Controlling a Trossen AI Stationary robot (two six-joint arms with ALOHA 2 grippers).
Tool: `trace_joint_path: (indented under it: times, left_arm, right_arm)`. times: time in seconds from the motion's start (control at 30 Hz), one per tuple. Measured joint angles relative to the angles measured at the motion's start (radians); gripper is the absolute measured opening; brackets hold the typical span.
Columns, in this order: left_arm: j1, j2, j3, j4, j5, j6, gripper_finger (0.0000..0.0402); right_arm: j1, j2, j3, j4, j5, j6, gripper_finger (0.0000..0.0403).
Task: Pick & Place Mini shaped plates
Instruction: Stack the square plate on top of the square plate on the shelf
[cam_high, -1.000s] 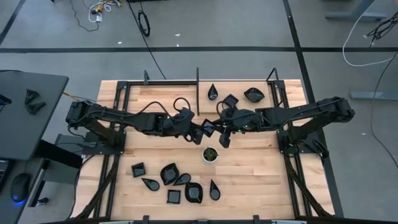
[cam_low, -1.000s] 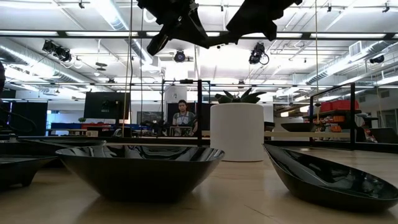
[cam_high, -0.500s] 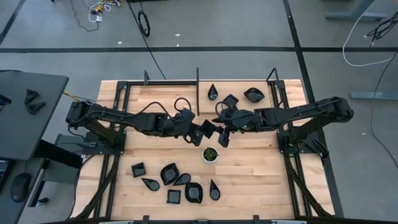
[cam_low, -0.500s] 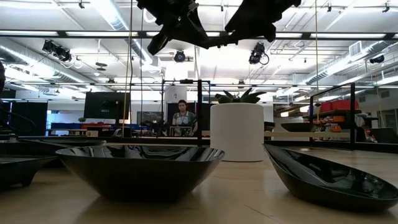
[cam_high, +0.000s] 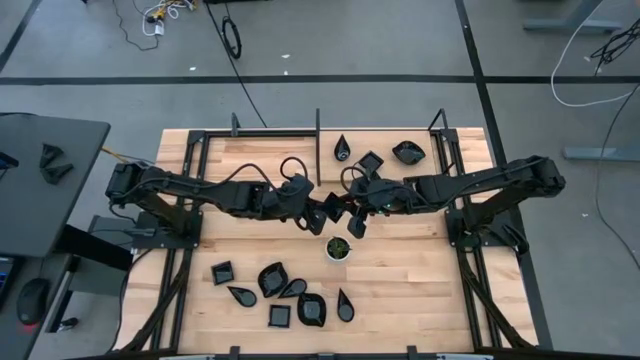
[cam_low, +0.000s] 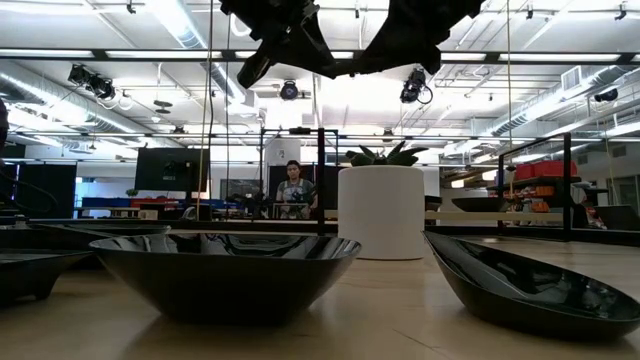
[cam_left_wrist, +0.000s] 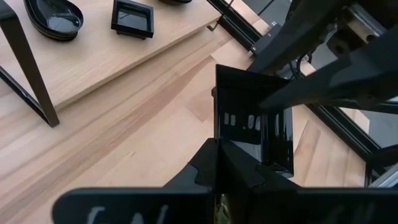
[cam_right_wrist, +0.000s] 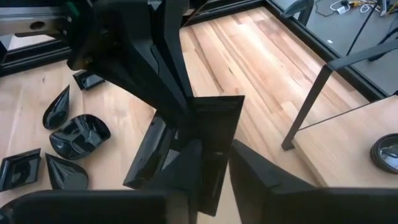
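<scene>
A glossy black square mini plate (cam_left_wrist: 252, 121) is held in the air over the middle of the table, above the white cup (cam_high: 338, 247). My left gripper (cam_high: 330, 212) is shut on it. My right gripper (cam_high: 354, 216) faces it from the table's right, open. Its two fingers stand on either side of the plate's far edge (cam_right_wrist: 211, 146); whether they touch it I cannot tell. Several more black plates (cam_high: 285, 295) lie near the table's near edge. Three others (cam_high: 375, 158) lie at the far edge. My left gripper pinches the square plate by the edge nearest it (cam_left_wrist: 231, 149), between its two fingers. It comes at the plate roughly level from the table's left. The plate is lifted clear of the table and stands on edge, its hollow face (cam_left_wrist: 249, 118) showing in the left wrist view.
The white cup holding a green plant (cam_low: 380, 205) stands just below the two grippers. Black frame posts (cam_high: 318, 125) rise at the table's far edge. Bare wood lies between the cup and the near plates. A person (cam_low: 293, 190) stands in the room beyond.
My right gripper has moved a little toward the table's left, closing in on the plate held by my left gripper. The left gripper and the plate have kept still.
</scene>
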Motion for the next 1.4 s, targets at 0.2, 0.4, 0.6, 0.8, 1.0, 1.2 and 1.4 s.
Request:
trace_joint_path:
  times: [0.2,0.4,0.6,0.8,1.0,1.2,1.4]
  left_arm:
    - [0.0,0.0,0.0,-0.001,0.001,-0.006,0.0016]
    - [-0.001,0.0,0.0,-0.001,0.005,-0.006,0.0023]
    - [0.0,0.0,0.0,0.003,0.018,0.02,0.0085]
    - [0.0,0.0,0.0,0.005,0.017,0.021,0.015]
    - [0.001,0.0,0.0,0.005,-0.033,0.02,0.0178]
    - [0.001,0.0,0.0,0.004,-0.094,0.021,0.0177]
    - [0.003,0.0,0.0,0.004,-0.097,0.019,0.0177]
  right_arm:
    - [-0.001,0.0,0.0,0.016,0.006,-0.01,0.0037]
    - [-0.001,0.0,0.0,0.02,0.007,-0.011,0.0012]
    - [-0.013,-0.009,0.0,-0.057,-0.011,-0.01,0.0004]
    - [-0.12,-0.093,-0.001,-0.281,-0.007,0.018,0.0004]
    - [-0.361,-0.145,-0.009,-0.434,-0.012,-0.069,0.0004]
    - [-0.669,-0.134,-0.124,-0.224,-0.214,-0.185,0.0004]
    - [-0.827,-0.126,-0.263,-0.027,-0.32,-0.09,0.0004]
